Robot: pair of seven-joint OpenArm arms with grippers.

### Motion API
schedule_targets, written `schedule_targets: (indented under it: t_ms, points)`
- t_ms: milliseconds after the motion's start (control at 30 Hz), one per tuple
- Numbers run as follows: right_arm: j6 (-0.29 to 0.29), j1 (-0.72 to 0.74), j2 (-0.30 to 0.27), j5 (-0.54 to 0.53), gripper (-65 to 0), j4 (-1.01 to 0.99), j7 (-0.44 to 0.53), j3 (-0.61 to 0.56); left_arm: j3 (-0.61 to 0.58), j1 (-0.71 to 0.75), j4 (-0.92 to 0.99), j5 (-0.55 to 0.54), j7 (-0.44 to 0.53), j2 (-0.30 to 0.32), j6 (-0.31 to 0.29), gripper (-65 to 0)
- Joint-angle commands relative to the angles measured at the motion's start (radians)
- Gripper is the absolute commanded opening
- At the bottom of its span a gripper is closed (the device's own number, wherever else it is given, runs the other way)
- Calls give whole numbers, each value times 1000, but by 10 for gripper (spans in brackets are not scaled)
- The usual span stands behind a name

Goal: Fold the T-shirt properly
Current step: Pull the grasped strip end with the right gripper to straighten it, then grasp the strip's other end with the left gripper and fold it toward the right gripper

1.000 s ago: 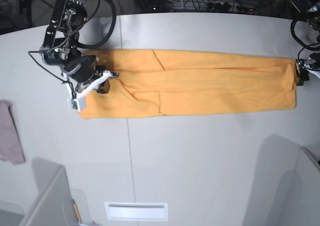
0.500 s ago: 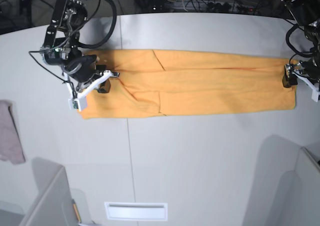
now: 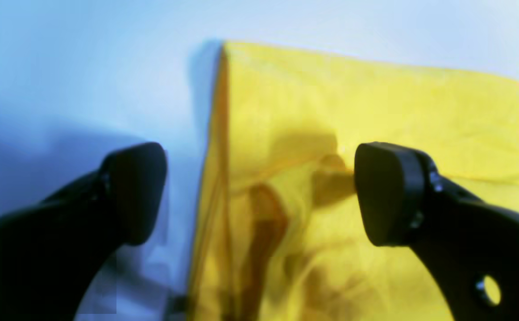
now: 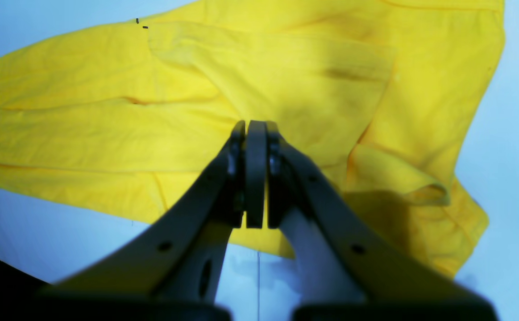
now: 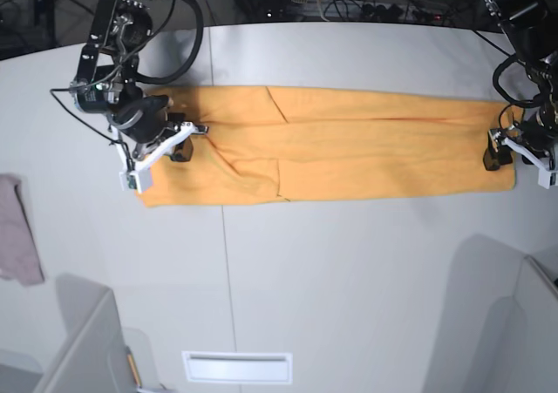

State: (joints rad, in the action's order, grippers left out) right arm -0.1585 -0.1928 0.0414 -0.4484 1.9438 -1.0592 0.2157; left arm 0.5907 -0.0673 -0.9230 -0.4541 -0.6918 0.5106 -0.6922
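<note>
Pressing together with nothing between them, the fingers [image 4: 255, 178] of the right gripper [image 5: 180, 146] hang well above the T-shirt [image 5: 349, 153], over the end with the folded-in sleeve. In the right wrist view a sleeve flap lies doubled across the cloth under the closed tips, and a small curled fold sits near the corner beside them. At the opposite end, the fingers [image 3: 388, 191] of the left gripper [image 5: 499, 153] stand wide apart, straddling the short edge of the shirt: one tip is over the yellow fabric, the other over the bare table [image 5: 349, 271] just beside that edge. The fabric below looks rumpled; whether either tip touches it I cannot tell. The shirt itself lies as a long narrow band across the table. A small pinkish cloth [image 5: 16, 232] lies well apart.
</note>
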Motion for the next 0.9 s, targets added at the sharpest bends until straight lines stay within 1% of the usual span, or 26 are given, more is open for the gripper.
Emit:
schedule_targets:
  t_ms: [0,33,167,233,267,400,500,567,667,733,800,867]
  points:
    - [-8,9,-1,-14,-650,18,15,-2,-19,5,15,10,-64,3,-6,-76]
    - [-8,9,-1,-14,-650,18,15,-2,-27,5,22,10,-64,3,-6,-128]
    - [-8,9,-1,-16,-650,18,21,9,-35,5,38,8,-65,3,-6,-406]
    - [-8,9,-1,-16,-650,18,23,11,-31,5,38,8,-65,4,-6,-578]
    - [-8,9,-1,-16,-650,18,23,11,-27,5,38,8,-64,7,-6,-650]
    - [-10,2,-1,-16,-650,18,23,11,-24,2,29,8,-62,16,-6,-650]
    - [-10,-10,-1,-28,-650,18,24,11,-24,-4,28,8,-61,55,-6,-650]
    - [-10,-17,-2,-65,-650,18,24,12,-22,-6,9,8,-61,72,-6,-650]
    - [-10,-27,-5,-169,-650,18,24,66,-22,14,-89,15,-61,85,-6,-650]
    - [-10,-30,-7,-232,-650,18,21,103,-22,70,-181,16,-61,87,-6,-650]
    - [-10,-29,-10,-267,-650,16,15,126,-22,117,-276,16,-61,82,-6,-650]
    - [-10,-29,-10,-270,-650,16,15,141,-22,177,-371,15,-62,73,-6,-650]
